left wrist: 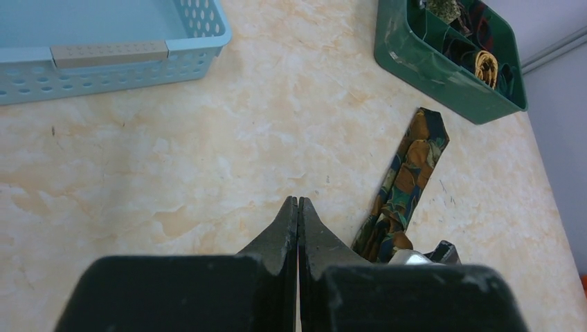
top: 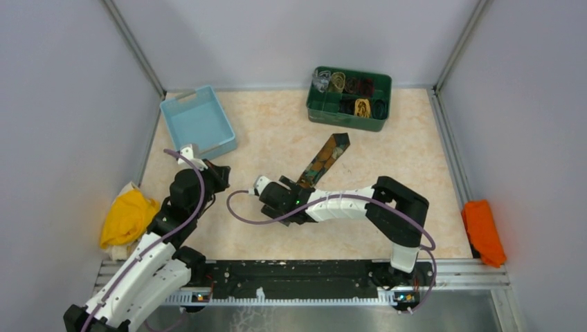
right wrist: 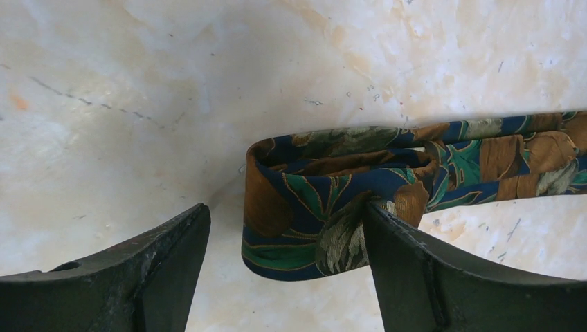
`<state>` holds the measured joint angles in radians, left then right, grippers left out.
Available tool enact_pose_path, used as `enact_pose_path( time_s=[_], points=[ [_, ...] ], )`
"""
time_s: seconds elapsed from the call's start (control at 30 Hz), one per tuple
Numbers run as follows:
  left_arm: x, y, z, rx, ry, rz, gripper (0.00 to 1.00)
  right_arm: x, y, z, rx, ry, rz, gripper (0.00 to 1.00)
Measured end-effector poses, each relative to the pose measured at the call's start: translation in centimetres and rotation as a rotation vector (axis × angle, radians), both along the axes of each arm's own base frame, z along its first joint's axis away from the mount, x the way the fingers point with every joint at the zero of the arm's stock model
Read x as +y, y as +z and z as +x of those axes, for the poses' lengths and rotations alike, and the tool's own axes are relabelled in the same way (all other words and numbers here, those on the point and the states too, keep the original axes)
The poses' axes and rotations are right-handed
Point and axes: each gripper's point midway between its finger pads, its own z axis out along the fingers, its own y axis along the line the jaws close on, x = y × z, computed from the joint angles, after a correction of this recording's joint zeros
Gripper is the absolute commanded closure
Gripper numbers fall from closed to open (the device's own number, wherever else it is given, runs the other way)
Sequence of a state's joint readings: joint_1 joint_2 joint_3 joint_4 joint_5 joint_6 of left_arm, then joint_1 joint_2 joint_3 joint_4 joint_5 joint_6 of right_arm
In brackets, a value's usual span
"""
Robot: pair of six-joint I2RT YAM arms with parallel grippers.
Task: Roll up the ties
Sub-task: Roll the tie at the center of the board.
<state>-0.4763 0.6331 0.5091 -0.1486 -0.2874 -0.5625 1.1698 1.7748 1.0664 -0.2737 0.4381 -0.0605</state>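
A dark tie with brown, teal and green leaf pattern point(top: 325, 158) lies diagonally on the table, its wide tip toward the green bin. Its near end is folded into a loose roll point(right wrist: 311, 207). My right gripper point(right wrist: 285, 211) is open around that roll; the right finger point(right wrist: 415, 263) touches the fabric and the left finger point(right wrist: 159, 256) stands apart from it. From above, the right gripper point(top: 294, 190) covers the tie's near end. My left gripper point(left wrist: 298, 200) is shut and empty, hovering over bare table left of the tie point(left wrist: 408, 173).
A green bin point(top: 349, 99) at the back holds several rolled ties. A light blue basket point(top: 197, 122) stands at the back left. A yellow cloth point(top: 128, 218) lies at the left edge and an orange one point(top: 482, 232) at the right edge.
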Motion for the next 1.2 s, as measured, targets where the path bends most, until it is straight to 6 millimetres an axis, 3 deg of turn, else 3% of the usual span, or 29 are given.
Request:
enact_pose_path(
  time_s=[0.17, 0.43, 0.6, 0.73, 1.0, 1.2],
  points=[
    [0.1, 0.3, -0.1, -0.011, -0.001, 0.000, 1.00, 0.0, -0.4, 0.9, -0.036, -0.021, -0.040, 0.24],
    [0.1, 0.7, -0.1, -0.028, -0.004, 0.004, 1.00, -0.3, -0.8, 3.0, -0.036, -0.089, -0.058, 0.55],
    [0.2, 0.3, 0.2, -0.016, 0.009, 0.009, 1.00, -1.0, -0.8, 4.5, -0.025, -0.152, -0.034, 0.62],
    [1.1, 0.0, 0.3, -0.001, 0.068, 0.008, 1.00, -0.3, -0.8, 4.4, 0.016, -0.166, 0.013, 0.64],
    [4.9, 1.6, -0.8, -0.034, 0.257, -0.021, 1.00, 6.2, 1.8, 2.3, 0.233, -0.147, 0.303, 0.66],
    [5.4, 3.5, -1.6, -0.100, 0.258, -0.059, 1.00, 9.9, 3.7, 0.3, 0.433, -0.136, 0.503, 0.66]
  ],
)
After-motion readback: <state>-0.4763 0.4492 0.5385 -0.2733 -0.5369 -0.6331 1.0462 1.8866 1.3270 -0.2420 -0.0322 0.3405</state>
